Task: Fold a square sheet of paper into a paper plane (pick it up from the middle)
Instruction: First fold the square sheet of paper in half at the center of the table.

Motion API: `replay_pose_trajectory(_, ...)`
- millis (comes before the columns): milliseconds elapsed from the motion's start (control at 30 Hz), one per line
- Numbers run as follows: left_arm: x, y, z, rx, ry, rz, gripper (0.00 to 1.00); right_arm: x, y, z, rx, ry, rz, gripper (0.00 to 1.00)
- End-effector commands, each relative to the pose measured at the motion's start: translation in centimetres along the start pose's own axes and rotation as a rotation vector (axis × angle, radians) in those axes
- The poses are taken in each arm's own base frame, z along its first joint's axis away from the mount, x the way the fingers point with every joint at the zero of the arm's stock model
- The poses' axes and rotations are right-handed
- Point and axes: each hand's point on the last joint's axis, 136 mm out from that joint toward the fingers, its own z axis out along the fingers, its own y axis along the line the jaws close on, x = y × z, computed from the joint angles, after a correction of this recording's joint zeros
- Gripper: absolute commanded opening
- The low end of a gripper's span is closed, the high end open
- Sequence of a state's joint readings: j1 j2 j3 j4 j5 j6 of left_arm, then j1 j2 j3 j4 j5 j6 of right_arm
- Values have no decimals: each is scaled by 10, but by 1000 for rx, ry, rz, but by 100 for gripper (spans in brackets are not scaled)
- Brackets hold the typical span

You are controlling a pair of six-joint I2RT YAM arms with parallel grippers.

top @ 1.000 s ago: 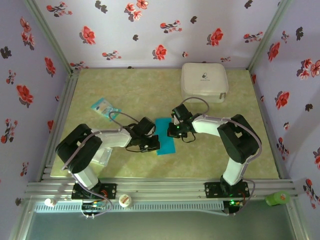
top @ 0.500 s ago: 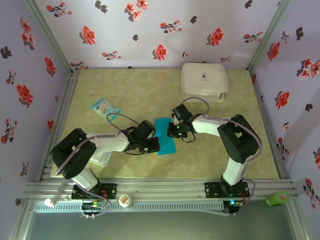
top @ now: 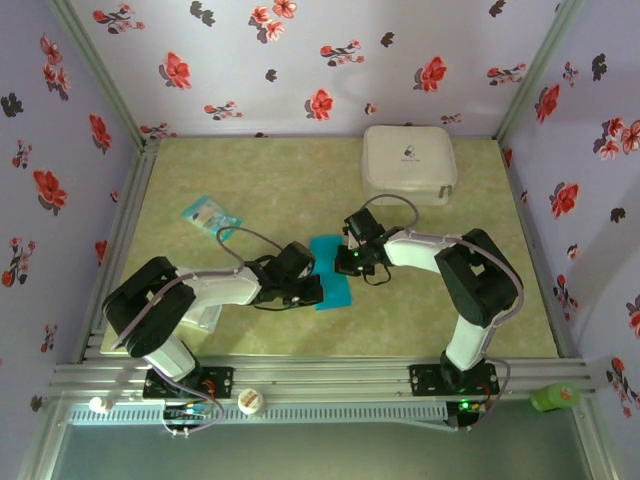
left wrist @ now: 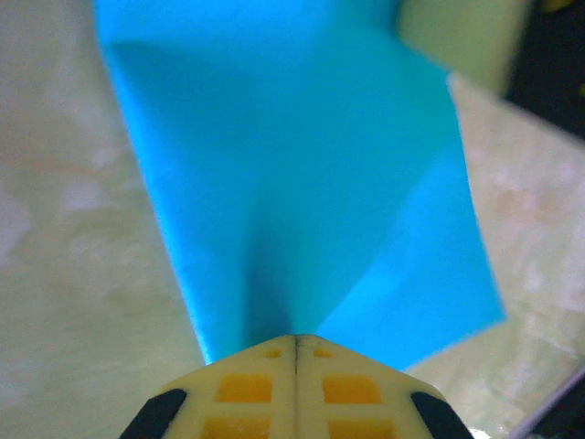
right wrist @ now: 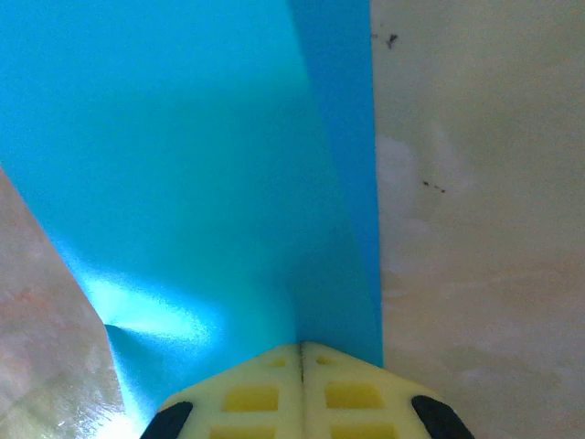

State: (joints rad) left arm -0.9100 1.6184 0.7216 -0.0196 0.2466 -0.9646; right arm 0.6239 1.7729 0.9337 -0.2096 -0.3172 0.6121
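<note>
Squarely mid-table lies the square sheet of paper (top: 333, 285), creased and narrower than square, between the two arms. The left gripper (top: 313, 291) meets its left edge and the right gripper (top: 346, 262) its far right edge. In each wrist view the jaws press together, pinching teal paper at their tips.

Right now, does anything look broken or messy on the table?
Only the blue paper in the middle: the left gripper and right gripper pinch it from opposite sides, so it puckers up instead of lying flat. No tear or spill shows.
</note>
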Motion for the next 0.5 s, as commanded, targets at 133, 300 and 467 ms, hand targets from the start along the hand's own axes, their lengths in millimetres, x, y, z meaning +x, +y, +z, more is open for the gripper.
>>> replay_pose_trajectory(133,32,41,2,-48,29,-53,4,46,-67,8,249,123,76,0)
replay_pose_trajectory(300,28,23,-6,-11,24,8,4,45,-66,8,248,120,75,0)
replay_pose_trajectory(467,22,10,-14,16,5,43,5,45,-65,7,245,121,72,0)
